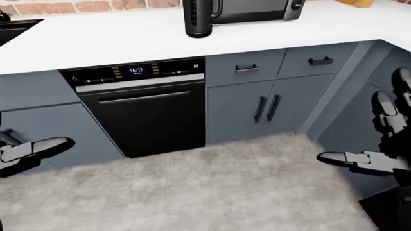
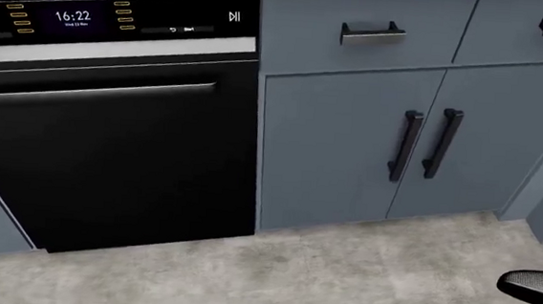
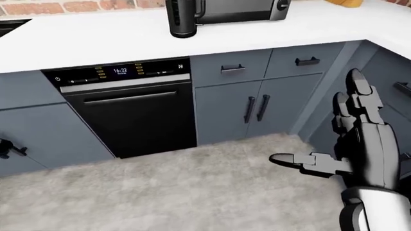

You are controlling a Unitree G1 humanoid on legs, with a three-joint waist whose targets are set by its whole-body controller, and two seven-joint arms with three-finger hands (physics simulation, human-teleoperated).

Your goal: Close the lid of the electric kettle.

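The black electric kettle stands on the white counter at the top of the left-eye view; its top and lid are cut off by the frame edge. It also shows in the right-eye view. My right hand hangs low at the right, fingers spread open and empty, far below the kettle. My left hand is at the left edge, fingers extended and empty, also well below the counter.
A microwave stands right of the kettle. A black dishwasher with a lit display sits under the counter, grey cabinets beside it. A dark sink is at top left. The counter turns a corner at right.
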